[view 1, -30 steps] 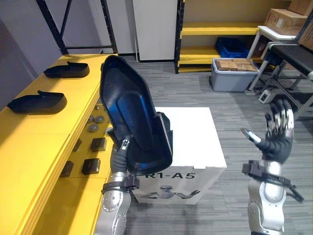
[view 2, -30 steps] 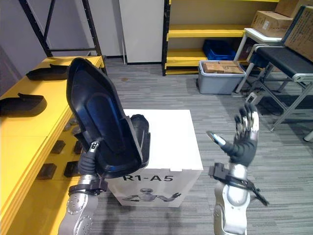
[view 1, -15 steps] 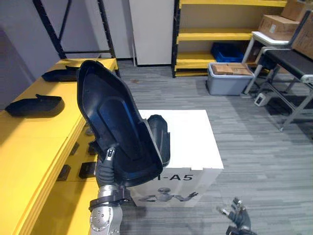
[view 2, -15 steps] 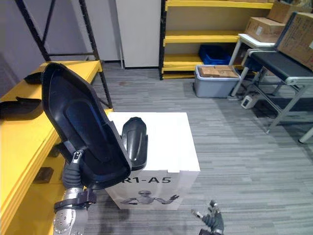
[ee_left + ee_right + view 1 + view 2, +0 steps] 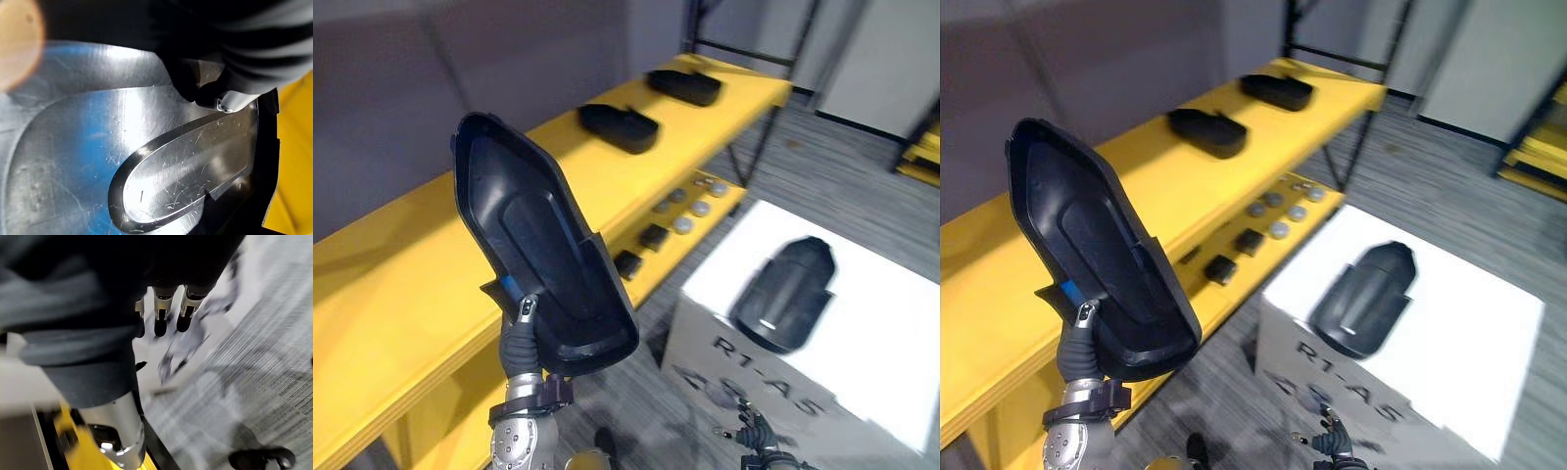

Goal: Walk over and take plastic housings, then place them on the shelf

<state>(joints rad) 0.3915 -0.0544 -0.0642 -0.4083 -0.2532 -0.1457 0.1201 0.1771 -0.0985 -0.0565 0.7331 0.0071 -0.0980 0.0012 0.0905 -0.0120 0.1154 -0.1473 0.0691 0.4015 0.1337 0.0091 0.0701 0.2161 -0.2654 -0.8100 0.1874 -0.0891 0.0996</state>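
Curling round the upright black housing (image 5: 540,257) is the left hand (image 5: 521,335); the right hand (image 5: 760,443) hangs spread.

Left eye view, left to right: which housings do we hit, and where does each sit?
held housing in the left robot hand → nearer housing on the yellow shelf → farther housing on the same shelf → loose housing on the white box

Glossy, scratched black plastic housing (image 5: 543,264); smooth yellow shelf (image 5: 391,294); matt white box (image 5: 891,333).
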